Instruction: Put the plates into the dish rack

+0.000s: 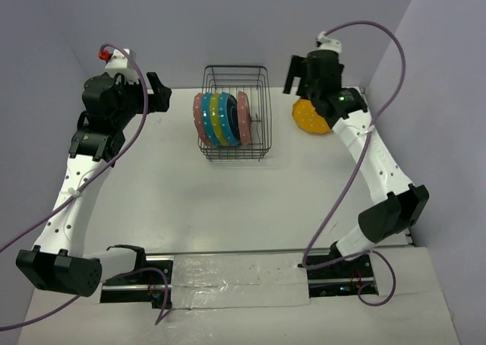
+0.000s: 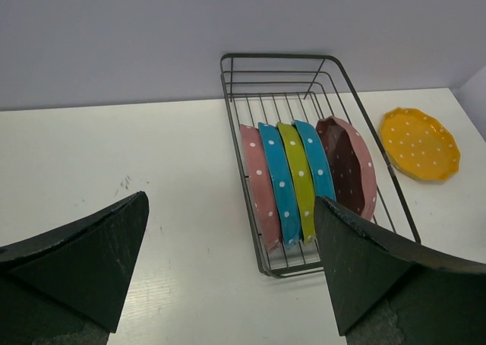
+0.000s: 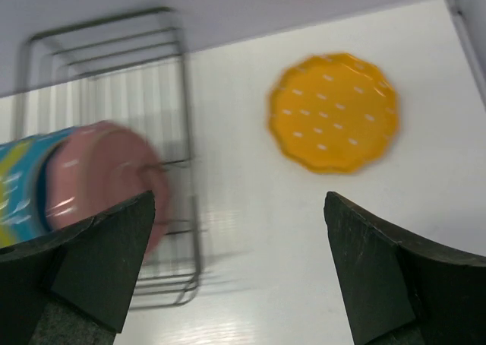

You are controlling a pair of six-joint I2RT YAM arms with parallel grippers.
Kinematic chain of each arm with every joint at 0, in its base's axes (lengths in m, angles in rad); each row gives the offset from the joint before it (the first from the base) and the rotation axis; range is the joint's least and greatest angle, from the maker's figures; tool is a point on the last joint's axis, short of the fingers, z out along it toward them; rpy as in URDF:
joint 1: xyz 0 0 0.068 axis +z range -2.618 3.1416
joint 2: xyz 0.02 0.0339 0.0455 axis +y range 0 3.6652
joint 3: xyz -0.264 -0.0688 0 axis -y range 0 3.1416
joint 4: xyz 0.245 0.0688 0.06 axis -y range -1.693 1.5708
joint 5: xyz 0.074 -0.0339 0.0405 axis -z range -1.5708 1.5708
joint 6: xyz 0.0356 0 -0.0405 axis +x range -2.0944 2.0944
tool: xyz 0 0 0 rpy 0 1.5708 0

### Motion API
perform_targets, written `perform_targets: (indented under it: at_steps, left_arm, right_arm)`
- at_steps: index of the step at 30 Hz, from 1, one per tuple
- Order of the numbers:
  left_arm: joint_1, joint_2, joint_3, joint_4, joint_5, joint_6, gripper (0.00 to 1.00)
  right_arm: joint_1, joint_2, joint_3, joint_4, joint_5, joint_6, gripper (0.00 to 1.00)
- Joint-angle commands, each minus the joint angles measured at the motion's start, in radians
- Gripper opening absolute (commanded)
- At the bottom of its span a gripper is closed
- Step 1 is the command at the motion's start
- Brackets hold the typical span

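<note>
Five plates point(image 2: 304, 181) stand in the rack point(image 2: 277, 64); the orange plate point(image 3: 332, 111) lies ahead of the right gripper point(image 3: 238, 200), spread empty like the left gripper point(image 2: 229, 200).

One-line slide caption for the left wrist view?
View past the open left gripper: five plates on edge in the dish rack, orange-yellow plate flat on the table.
</note>
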Motion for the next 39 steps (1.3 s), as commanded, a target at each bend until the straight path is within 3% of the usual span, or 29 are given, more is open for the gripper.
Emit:
perform_targets:
  at_steps: [1, 6, 15, 25, 34, 39]
  left_arm:
    - [0.001, 0.000, 0.050, 0.023, 0.039, -0.008, 0.99]
    - [-0.004, 0.011, 0.048, 0.031, 0.054, -0.023, 0.99]
    - [-0.004, 0.017, 0.043, 0.028, 0.063, -0.025, 0.99]
    - [-0.005, 0.031, 0.034, 0.031, 0.046, -0.020, 0.99]
    - [-0.004, 0.050, 0.025, 0.032, 0.029, -0.009, 0.99]
    - [-0.004, 0.068, 0.036, 0.028, 0.023, -0.009, 0.99]
  right_arm:
    - [-0.209, 0.016, -0.082, -0.047, -0.197, 0.070, 0.98]
    - [-0.381, 0.119, -0.109, -0.064, -0.313, 0.125, 0.91]
    - [-0.553, 0.430, 0.031, -0.121, -0.241, 0.240, 0.73]
    - [-0.596, 0.697, 0.227, -0.168, -0.318, 0.277, 0.70]
    - [-0.594, 0.797, 0.310, -0.190, -0.349, 0.283, 0.65]
    - [-0.594, 0.825, 0.315, -0.199, -0.352, 0.289, 0.58]
